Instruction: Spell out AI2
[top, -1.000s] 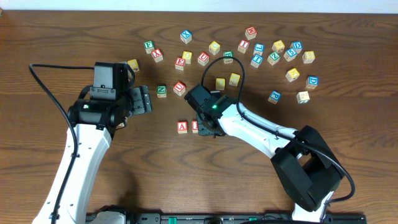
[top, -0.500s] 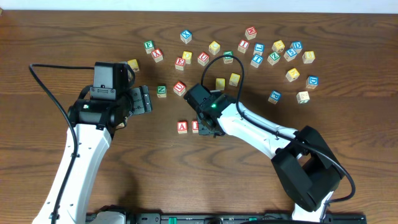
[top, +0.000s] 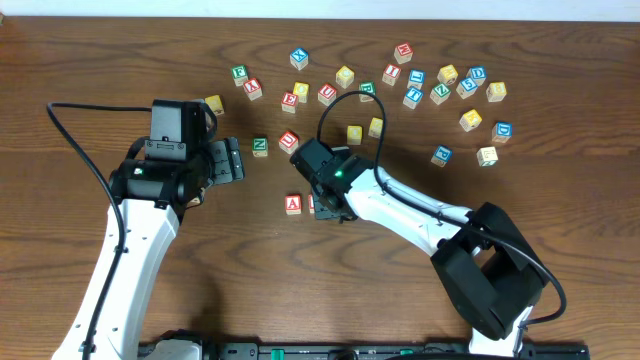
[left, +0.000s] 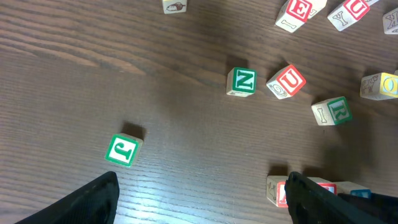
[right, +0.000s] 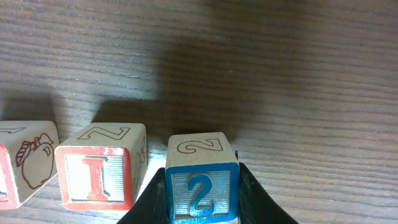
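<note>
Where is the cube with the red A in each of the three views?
Overhead: A cube just left of picture centre.
Left wrist: bottom edge, right of centre, cut off.
Right wrist: lower left corner, cut off.
Shared landmark: I cube right beside it.

My left arm (top: 128, 250) reaches up from the near-left edge. Its wrist is bent so the left gripper (top: 232, 160) points right, with the fingers spread wide and nothing between them. My right arm (top: 400, 207) stretches leftward from the near-right. Its right gripper (top: 323, 207) aims down at the table, fingers pinched on the 2 cube (right: 202, 186).
</note>
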